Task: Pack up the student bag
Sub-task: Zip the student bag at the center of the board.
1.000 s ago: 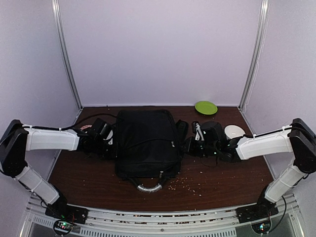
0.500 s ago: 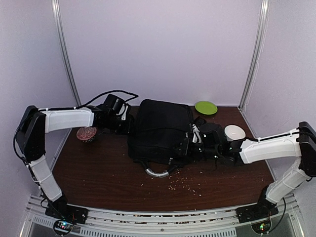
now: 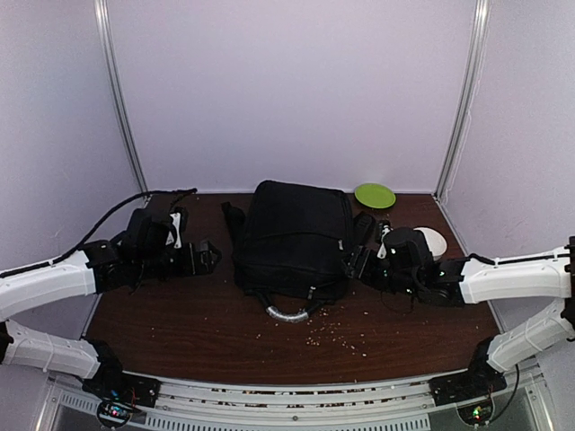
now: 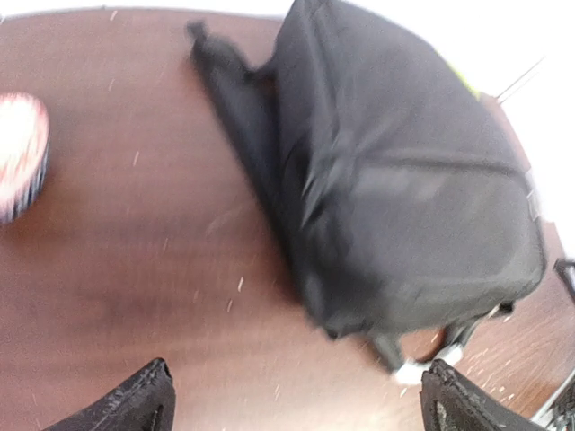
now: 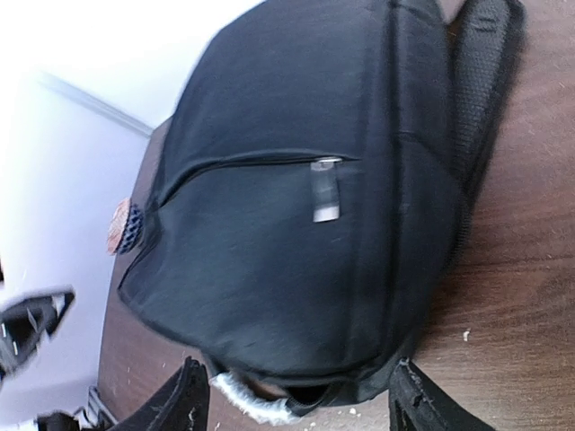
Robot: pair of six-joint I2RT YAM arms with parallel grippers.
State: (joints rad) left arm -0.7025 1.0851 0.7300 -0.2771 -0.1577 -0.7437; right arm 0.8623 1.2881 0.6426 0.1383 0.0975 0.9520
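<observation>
Centre of the top view, on the brown table, one student bag lies flat between two claws. The left gripper sits apart at left, jaws spread wide and empty. The right gripper is just beside the bag's right edge, jaws parted, holding nothing. One green plate sits upper right.

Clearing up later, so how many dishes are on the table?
3: a green plate at the back right, a white bowl beside the right arm, a red patterned dish left of the student bag. More may be hidden.
</observation>
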